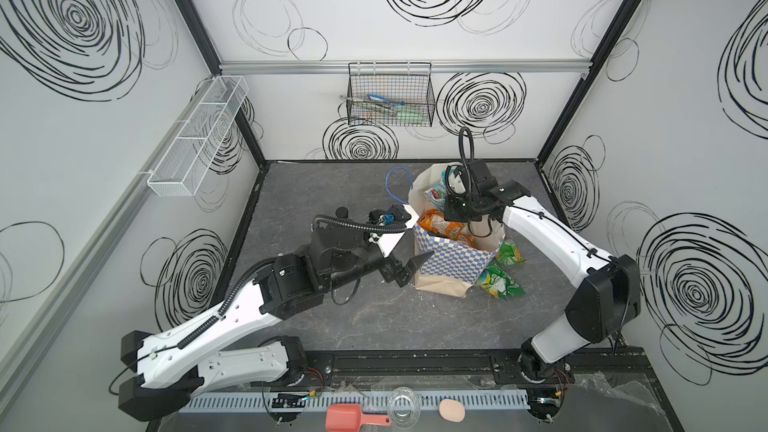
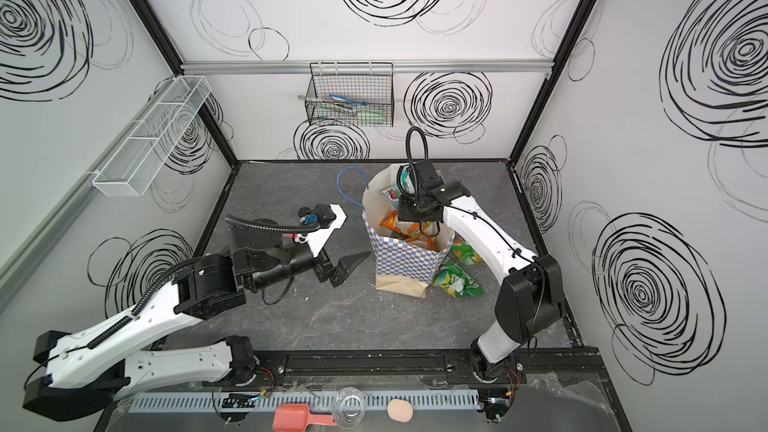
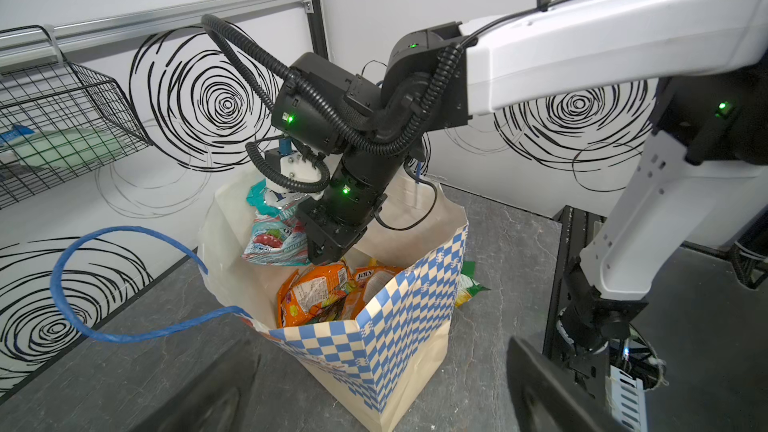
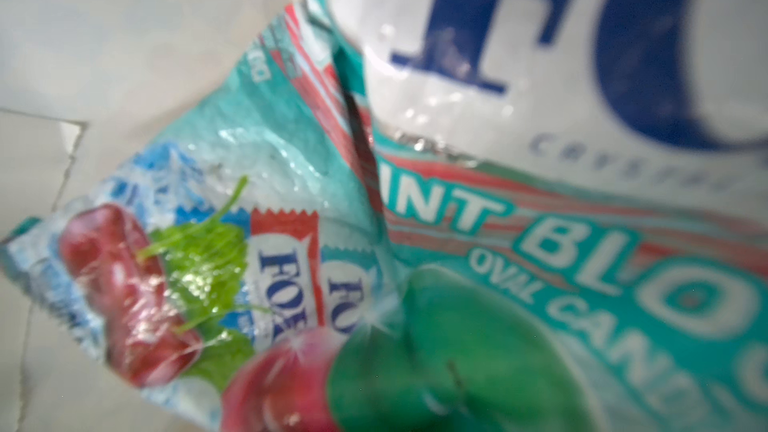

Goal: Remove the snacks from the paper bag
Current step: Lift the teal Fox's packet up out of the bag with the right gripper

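Note:
The paper bag [image 1: 453, 261] [image 2: 409, 261] [image 3: 374, 347] stands upright at mid-table, cream with a blue checkered band. Inside lie orange snacks [image 1: 440, 224] [image 3: 316, 292]. A teal snack packet [image 1: 436, 193] [image 3: 274, 238] [image 4: 540, 284] stands raised against the bag's back wall. My right gripper [image 3: 324, 257] reaches down into the bag beside it, shut on that teal packet; its fingertips are hidden. Two green snacks [image 1: 498, 282] [image 2: 455, 282] lie on the table right of the bag. My left gripper [image 1: 409, 270] [image 2: 349, 270] hovers open just left of the bag, holding nothing.
The bag's blue cord handle [image 1: 399, 184] [image 3: 83, 284] loops out to the back left. A black wire basket [image 1: 390, 97] hangs on the back wall and a white mesh shelf [image 1: 199, 135] on the left wall. A pink scoop [image 1: 345, 417] and a clear cup [image 1: 403, 407] sit past the front rail.

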Motion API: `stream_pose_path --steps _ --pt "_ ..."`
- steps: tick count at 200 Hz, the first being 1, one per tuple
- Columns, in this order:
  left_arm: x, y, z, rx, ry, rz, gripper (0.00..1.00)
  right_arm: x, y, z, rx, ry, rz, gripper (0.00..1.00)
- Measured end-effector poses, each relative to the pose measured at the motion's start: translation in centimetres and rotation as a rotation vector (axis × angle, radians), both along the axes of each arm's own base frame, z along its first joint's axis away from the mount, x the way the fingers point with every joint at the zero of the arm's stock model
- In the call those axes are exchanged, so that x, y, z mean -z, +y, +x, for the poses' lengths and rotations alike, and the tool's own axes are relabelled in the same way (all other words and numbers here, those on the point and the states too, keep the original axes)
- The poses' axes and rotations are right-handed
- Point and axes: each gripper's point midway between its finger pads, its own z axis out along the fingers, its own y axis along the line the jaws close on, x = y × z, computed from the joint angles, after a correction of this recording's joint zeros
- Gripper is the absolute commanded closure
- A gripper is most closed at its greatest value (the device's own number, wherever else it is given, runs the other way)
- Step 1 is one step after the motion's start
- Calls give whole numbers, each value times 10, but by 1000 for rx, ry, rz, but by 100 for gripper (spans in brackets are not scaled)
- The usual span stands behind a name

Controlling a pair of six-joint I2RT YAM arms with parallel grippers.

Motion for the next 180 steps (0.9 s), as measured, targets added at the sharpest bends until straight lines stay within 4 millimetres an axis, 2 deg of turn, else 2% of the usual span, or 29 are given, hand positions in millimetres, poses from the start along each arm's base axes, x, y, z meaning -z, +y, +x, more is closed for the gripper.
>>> stream_pose_path --steps 25,53,112,151,180 --pt "0 0 0 -1 0 0 4 -2 1 0 -2 -1 5 100" --pt "0 0 0 -1 0 -1 4 -14 2 0 -5 -26 23 100" --pt "1 -1 0 4 4 -2 4 -65 -3 -11 -6 -152 92 100" --pt "3 -2 0 8 10 -3 4 -68 -1 -11 -11 -163 98 100" --pt "3 -2 0 9 8 -8 4 -69 12 -21 -48 -169 97 100"
